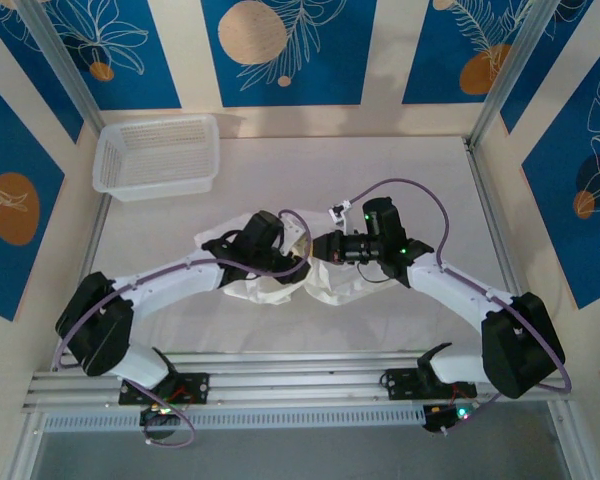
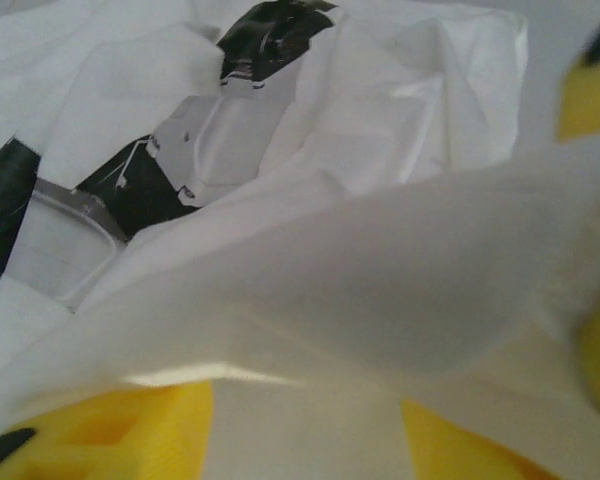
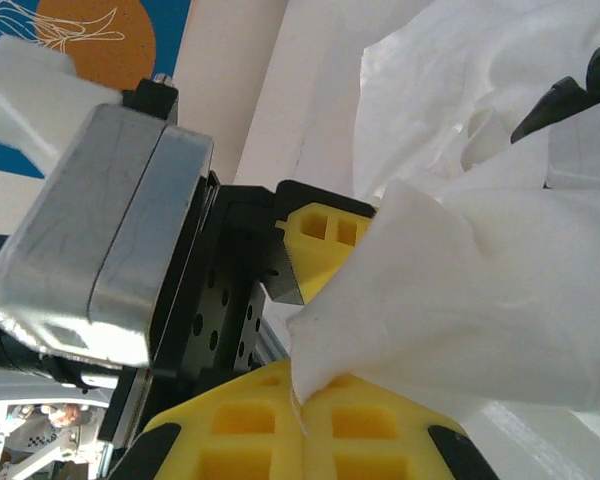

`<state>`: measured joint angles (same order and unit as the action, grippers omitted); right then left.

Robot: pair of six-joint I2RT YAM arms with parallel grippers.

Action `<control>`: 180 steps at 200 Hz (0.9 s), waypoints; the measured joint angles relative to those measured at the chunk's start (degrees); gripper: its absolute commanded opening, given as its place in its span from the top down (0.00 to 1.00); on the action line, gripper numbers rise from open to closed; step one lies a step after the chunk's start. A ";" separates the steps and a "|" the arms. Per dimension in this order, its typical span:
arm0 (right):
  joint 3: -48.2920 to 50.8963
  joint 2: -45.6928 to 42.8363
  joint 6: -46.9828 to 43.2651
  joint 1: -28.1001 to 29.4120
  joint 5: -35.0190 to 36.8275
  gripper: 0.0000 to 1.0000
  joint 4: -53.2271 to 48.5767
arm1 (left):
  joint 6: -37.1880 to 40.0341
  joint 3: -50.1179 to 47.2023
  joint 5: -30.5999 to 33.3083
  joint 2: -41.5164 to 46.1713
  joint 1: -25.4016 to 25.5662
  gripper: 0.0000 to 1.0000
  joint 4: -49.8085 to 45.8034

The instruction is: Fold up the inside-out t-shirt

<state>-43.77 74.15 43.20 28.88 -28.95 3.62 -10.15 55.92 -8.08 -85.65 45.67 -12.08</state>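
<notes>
Right pincer (image 3: 300, 405): clenched on a fold of the t-shirt (image 3: 480, 300); the wrist view shows the yellow fingers pressed together with cloth coming up out of the seam.
Left pincer (image 2: 300, 445): released; its wrist view shows the fingers (image 2: 130, 430) apart and cloth draped across them.
T-shirt, top view (image 1: 335, 285): crumpled on the table (image 1: 400, 180), under and just nearer than both pincers.
Pincers, top view: left (image 1: 298, 258) and right (image 1: 323, 248) tip to tip over the cloth; jaws too small to read there.
Right wrist extra: one yellow finger of the left pincer (image 3: 325, 230) just above its own fingers, beside the cloth.
Basket (image 1: 155, 155): well apart, far-left of the left pincer.
</notes>
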 measured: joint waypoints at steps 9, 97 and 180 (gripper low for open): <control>0.00 0.00 0.00 0.04 0.02 1.00 0.00 | -0.22 0.00 1.42 -0.48 0.00 0.44 0.42; 0.00 -0.42 -0.46 -0.79 3.69 1.00 -3.52 | -4.55 3.08 9.57 -0.66 -0.04 1.00 1.73; 0.00 -0.92 -8.39 -4.28 10.27 1.00 -11.89 | -9.31 5.60 -13.38 4.59 -6.47 1.00 -5.42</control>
<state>-43.77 73.23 34.81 24.60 -18.68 -8.27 -19.46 61.52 -21.45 -81.06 39.20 -17.50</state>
